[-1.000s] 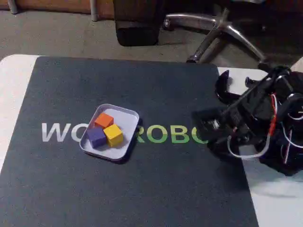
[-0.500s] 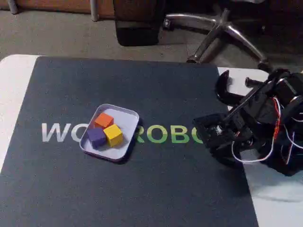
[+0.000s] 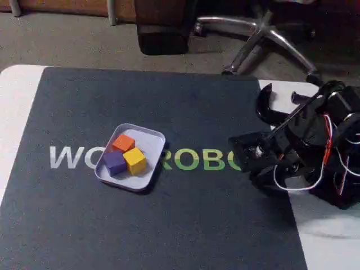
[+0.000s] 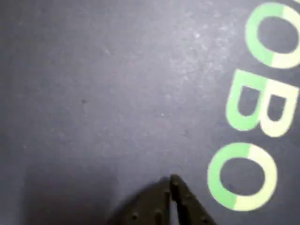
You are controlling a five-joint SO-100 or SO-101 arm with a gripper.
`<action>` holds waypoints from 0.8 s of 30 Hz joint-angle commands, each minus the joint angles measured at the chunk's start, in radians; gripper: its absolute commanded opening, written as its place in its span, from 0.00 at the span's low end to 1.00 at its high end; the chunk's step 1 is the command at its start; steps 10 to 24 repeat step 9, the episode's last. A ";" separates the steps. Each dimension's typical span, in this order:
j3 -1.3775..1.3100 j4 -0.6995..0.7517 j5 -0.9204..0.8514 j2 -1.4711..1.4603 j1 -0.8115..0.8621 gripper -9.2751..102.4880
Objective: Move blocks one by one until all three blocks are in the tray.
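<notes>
The pale tray lies on the dark mat, left of centre in the fixed view. Inside it sit the three blocks close together: orange at the back, purple front left, yellow front right. My gripper is folded back at the mat's right side, far from the tray. In the wrist view its dark fingertips meet in a point low over the mat, shut with nothing between them.
The black mat carries white and green lettering across its middle. The arm's base and wires stand on the white table at the right. Chair legs are on the floor behind the table.
The arm has shifted slightly at the right edge. Tray and blocks have not moved.
</notes>
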 commanded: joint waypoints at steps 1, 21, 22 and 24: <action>-0.003 0.017 0.003 0.003 0.003 0.05; -0.003 0.017 0.003 0.003 0.008 0.05; -0.003 0.017 0.003 0.003 0.008 0.05; -0.003 0.017 0.003 0.003 0.008 0.05</action>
